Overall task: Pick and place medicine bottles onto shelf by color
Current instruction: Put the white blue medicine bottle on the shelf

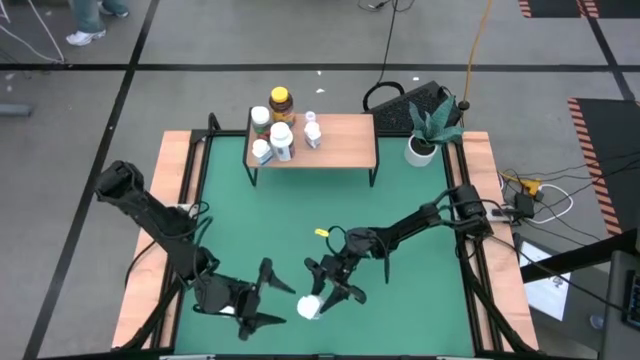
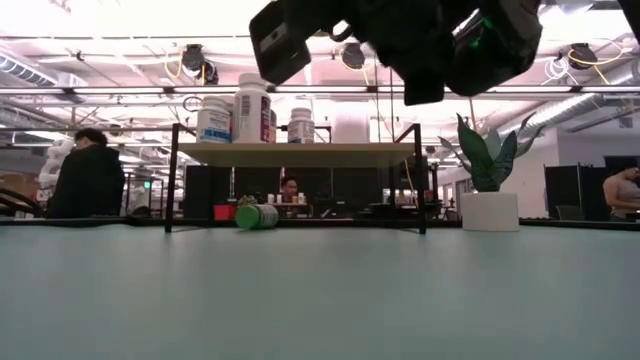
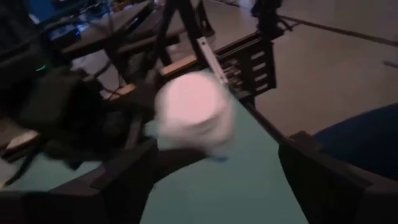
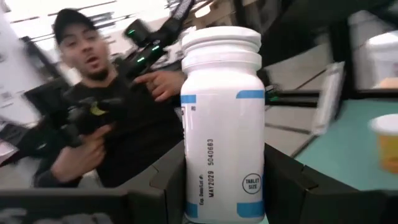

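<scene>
White bottle (image 4: 222,118) — between right pincer (image 4: 224,186) fingers.

- white medicine bottle (image 4: 224,118) with blue label bands stands upright between the right gripper (image 4: 227,186) fingers (image 4: 158,180), clamped on both sides
- white ribbed cap on top, printed expiry text runs up the label, "TABLET SIZE" circle low on it
- person (image 4: 106,118) in dark cap and dark top behind, one hand pointing
- green table (image 4: 348,155) beside the bottle
- yellowish object (image 4: 387,142) at the frame edge, blurred
</scene>
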You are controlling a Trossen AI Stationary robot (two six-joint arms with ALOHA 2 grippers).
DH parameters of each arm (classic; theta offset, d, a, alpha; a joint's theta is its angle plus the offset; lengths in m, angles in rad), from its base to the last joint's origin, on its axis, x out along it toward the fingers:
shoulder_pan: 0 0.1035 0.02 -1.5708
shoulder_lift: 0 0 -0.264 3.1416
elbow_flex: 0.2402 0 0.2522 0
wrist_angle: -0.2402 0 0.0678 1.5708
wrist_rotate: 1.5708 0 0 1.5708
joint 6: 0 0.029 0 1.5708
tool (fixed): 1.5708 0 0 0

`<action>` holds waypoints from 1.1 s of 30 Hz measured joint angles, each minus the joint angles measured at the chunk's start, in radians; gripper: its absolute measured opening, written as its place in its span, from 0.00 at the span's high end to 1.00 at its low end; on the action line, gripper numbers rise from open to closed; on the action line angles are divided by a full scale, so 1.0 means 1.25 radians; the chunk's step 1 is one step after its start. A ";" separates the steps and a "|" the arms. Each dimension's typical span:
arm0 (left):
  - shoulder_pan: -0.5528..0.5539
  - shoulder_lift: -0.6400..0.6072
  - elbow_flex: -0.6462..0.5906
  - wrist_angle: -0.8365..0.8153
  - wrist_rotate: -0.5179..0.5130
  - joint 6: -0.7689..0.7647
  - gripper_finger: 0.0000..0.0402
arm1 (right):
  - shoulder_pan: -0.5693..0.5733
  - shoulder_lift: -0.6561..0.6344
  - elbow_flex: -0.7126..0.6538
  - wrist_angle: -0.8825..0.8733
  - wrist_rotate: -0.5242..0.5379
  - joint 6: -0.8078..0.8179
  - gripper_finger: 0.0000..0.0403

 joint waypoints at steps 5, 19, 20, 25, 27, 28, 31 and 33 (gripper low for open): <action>0.005 0.000 0.000 -0.008 -0.047 0.008 0.23 | 0.000 0.000 0.000 -0.004 0.010 -0.002 0.63; 0.079 0.073 0.000 0.060 0.031 0.007 0.25 | -0.006 -0.001 0.000 -0.013 0.094 -0.024 0.63; 0.079 0.072 0.000 0.064 0.032 0.006 0.25 | -0.007 -0.001 0.000 -0.016 0.096 -0.025 0.63; 0.073 0.071 0.000 0.084 0.038 0.013 0.35 | -0.005 -0.001 0.000 -0.017 0.087 -0.025 0.63; 0.072 0.071 0.000 0.086 0.038 0.021 0.41 | -0.004 -0.001 0.000 -0.017 0.087 -0.028 0.63; 0.071 0.071 0.000 0.086 0.037 0.022 0.43 | -0.004 -0.001 0.000 -0.018 0.087 -0.030 0.63; 0.074 0.071 0.000 0.086 0.039 0.021 0.45 | -0.005 -0.001 0.000 -0.021 0.087 -0.031 0.63; 0.075 0.071 0.000 0.083 0.048 0.020 0.43 | -0.005 -0.001 0.000 -0.029 0.087 -0.034 0.63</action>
